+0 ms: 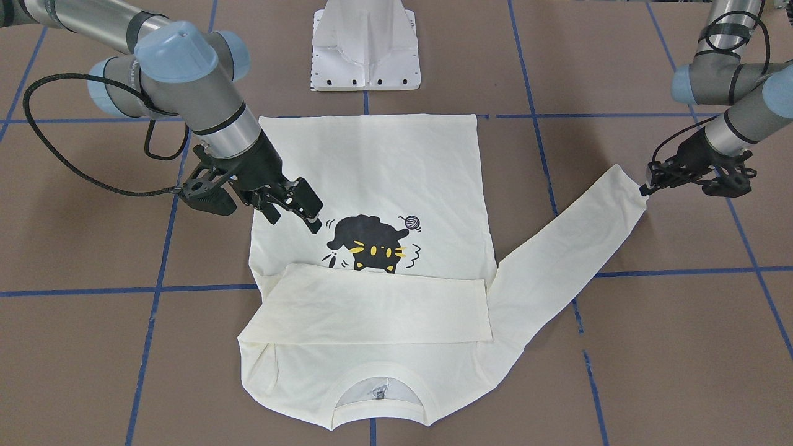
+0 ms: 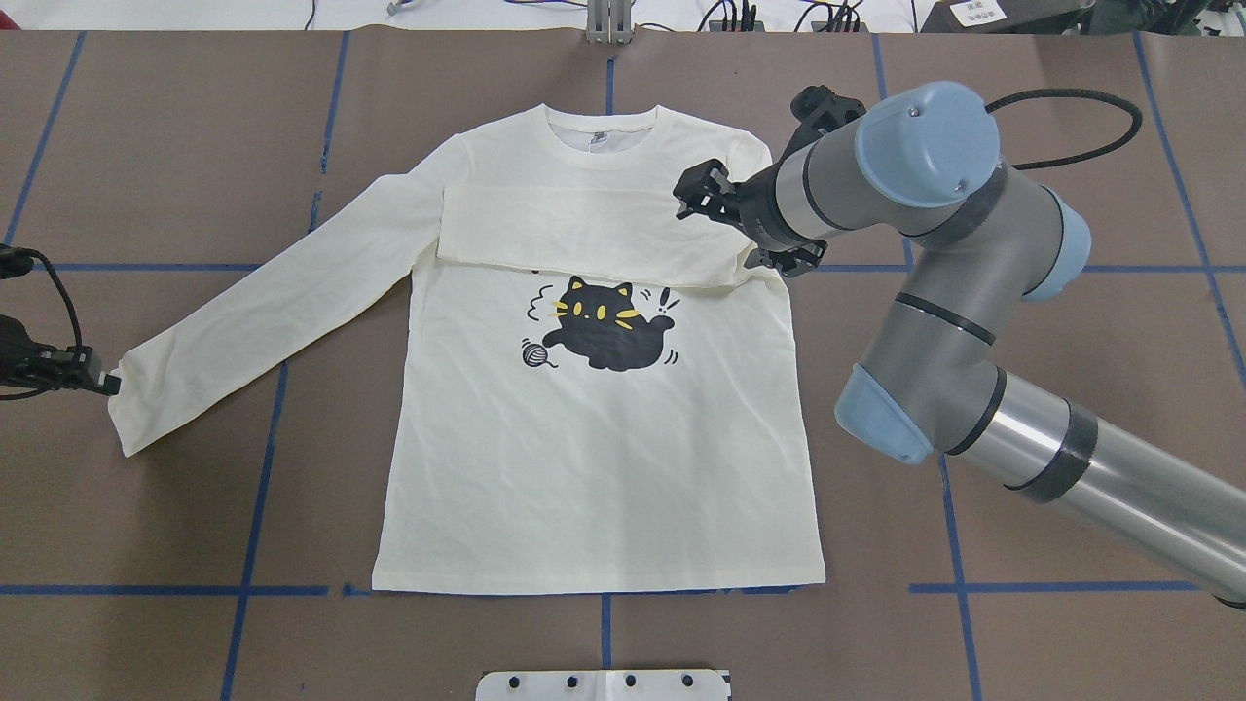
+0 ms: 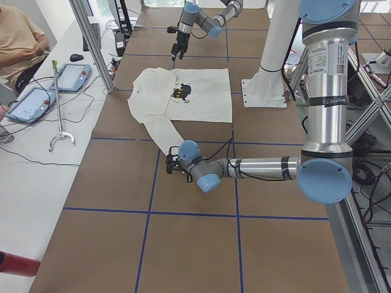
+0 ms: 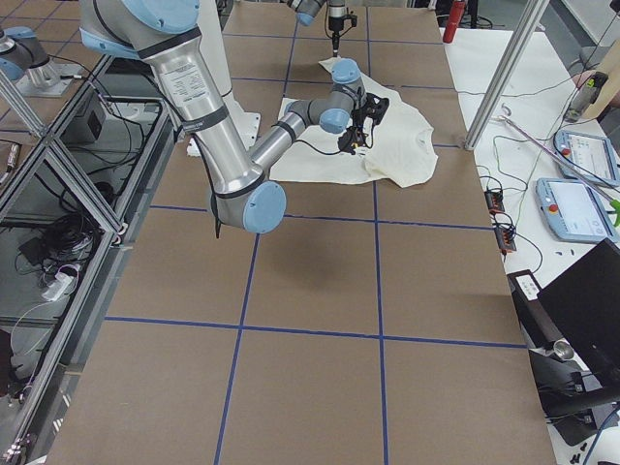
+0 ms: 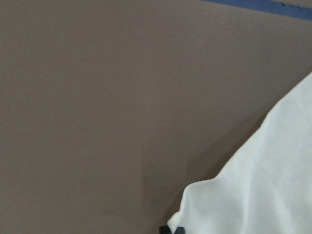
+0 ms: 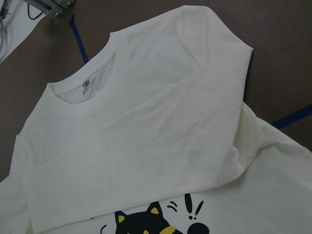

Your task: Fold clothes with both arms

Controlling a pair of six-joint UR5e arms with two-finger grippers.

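The cream long-sleeved T-shirt (image 1: 384, 167) lies flat, cat print (image 2: 608, 326) up, collar away from the robot. One sleeve (image 2: 565, 229) is folded across the chest, above the cat; it also shows in the right wrist view (image 6: 146, 146). The other sleeve (image 2: 263, 302) stretches out to the robot's left. My left gripper (image 2: 109, 383) is shut on that sleeve's cuff (image 1: 632, 186), low at the table. The left wrist view shows the cuff (image 5: 253, 190) at a fingertip. My right gripper (image 1: 296, 214) hovers open and empty over the shirt, near the folded sleeve's shoulder end.
The white pedestal base (image 1: 365, 46) stands just behind the shirt's hem. Blue tape lines (image 2: 273, 419) grid the brown table. In the exterior left view, an operator and tablets (image 3: 36, 104) are at a side table beyond the far edge.
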